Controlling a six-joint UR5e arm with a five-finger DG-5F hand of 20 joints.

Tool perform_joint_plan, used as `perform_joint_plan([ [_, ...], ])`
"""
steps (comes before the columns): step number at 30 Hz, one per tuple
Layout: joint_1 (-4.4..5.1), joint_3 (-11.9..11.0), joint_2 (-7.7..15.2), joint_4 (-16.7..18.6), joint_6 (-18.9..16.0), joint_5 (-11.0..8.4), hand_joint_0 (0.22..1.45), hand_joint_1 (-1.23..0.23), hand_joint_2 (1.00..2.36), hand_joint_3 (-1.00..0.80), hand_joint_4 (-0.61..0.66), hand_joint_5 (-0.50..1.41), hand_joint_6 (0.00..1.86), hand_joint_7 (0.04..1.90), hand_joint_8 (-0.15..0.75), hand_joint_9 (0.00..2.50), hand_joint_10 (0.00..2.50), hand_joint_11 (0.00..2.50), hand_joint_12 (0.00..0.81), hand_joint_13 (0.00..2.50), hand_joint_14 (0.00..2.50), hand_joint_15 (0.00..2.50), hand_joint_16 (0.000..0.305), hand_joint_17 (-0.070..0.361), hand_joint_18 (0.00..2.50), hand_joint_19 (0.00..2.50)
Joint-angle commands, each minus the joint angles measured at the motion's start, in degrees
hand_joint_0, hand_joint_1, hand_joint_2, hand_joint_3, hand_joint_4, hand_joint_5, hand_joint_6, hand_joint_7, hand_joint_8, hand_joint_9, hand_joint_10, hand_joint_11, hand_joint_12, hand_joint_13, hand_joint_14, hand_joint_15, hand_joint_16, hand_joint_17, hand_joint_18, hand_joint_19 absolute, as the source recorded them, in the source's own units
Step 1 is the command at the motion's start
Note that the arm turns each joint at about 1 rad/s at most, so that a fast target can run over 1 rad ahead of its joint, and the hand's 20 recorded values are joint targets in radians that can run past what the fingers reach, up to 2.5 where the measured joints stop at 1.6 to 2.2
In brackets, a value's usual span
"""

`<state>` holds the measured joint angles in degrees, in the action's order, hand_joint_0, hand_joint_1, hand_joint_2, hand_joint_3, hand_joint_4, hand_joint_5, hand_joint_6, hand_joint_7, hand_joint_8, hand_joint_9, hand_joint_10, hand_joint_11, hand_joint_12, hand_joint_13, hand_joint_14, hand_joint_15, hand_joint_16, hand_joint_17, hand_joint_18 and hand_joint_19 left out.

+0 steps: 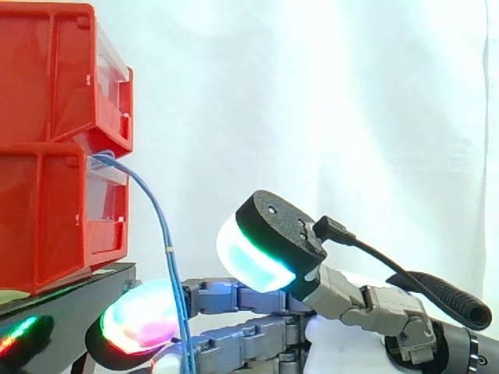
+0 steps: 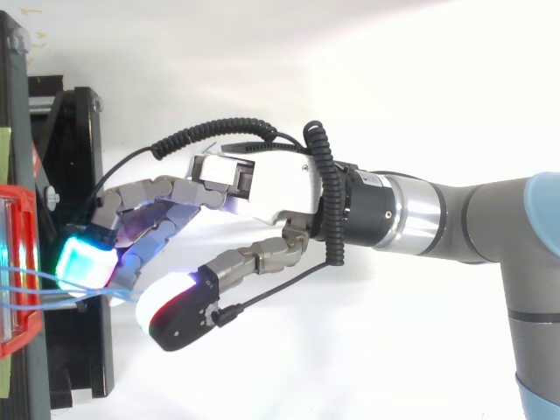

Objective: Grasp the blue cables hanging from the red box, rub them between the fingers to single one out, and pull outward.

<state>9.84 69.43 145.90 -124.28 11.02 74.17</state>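
We are looking level across two red bins stacked at the left: an upper bin [image 1: 62, 78] sitting on a lower bin [image 1: 54, 226], both resting on a black stand [image 1: 74, 290] in front of a white curtain [image 1: 351, 101]. The blue cables [image 1: 169, 253] are coming out of the front of the lower bin near its top edge. They are arching outward and then hanging down past the edge of the stand, running out of the bottom of the side view.

The arm [image 2: 437, 210] is reaching in from the right, and the hand [image 2: 262, 188] is pointing toward the bins. Its fingers are reaching out, bent, toward the stand, lying side by side. One of the fingertips [image 1: 140, 319] is glowing green and magenta, just beside the hanging cables. The thumb [image 1: 253, 261], with a pad glowing cyan and green, is standing raised above the fingers and well apart from them.

From above, we are seeing the cables [image 2: 31, 278] running from the red bin [image 2: 19, 337] across to a cyan fingertip [image 2: 83, 262]. The thumb is sitting off to one side of the fingers. We cannot tell whether the cables are touching the pads.
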Motion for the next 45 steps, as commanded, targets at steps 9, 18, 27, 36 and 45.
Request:
perform_joint_plan([
  [9,0.44,-0.1,0.0,0.0,0.4,-0.07,0.6,-0.65,1.0,-0.47,0.27,-0.11,0.5,0.95,0.274,0.98,0.02,0.43,0.321,0.65,0.01,0.27,0.04,0.091,0.58,0.48],
  [18,0.97,-0.2,-0.1,0.0,0.4,-0.16,0.61,-0.66,1.0,-0.46,0.27,-0.11,0.5,0.96,0.275,0.99,0.02,0.46,0.32,0.67,0.01,0.28,0.04,0.091,0.59,0.49],
  [27,1.05,-0.4,-0.2,0.0,0.0,-0.16,0.61,-0.67,1.0,-0.46,0.27,-0.11,0.5,0.97,0.278,1.01,0.02,0.47,0.325,0.69,0.01,0.3,0.04,0.09,0.61,0.49],
  [36,1.23,-0.4,-0.4,-0.3,-1.4,-0.07,0.61,-0.68,1.0,-0.47,0.27,-0.11,0.5,0.97,0.283,1.04,0.02,0.51,0.326,0.74,0.01,0.33,0.04,0.09,0.62,0.5],
  [45,1.32,-0.4,-1.2,-1.8,-1.7,2.21,0.61,-0.69,1.0,-0.47,0.27,-0.11,0.5,0.97,0.285,1.04,0.02,0.52,0.329,0.74,0.01,0.33,0.04,0.091,0.63,0.5],
])
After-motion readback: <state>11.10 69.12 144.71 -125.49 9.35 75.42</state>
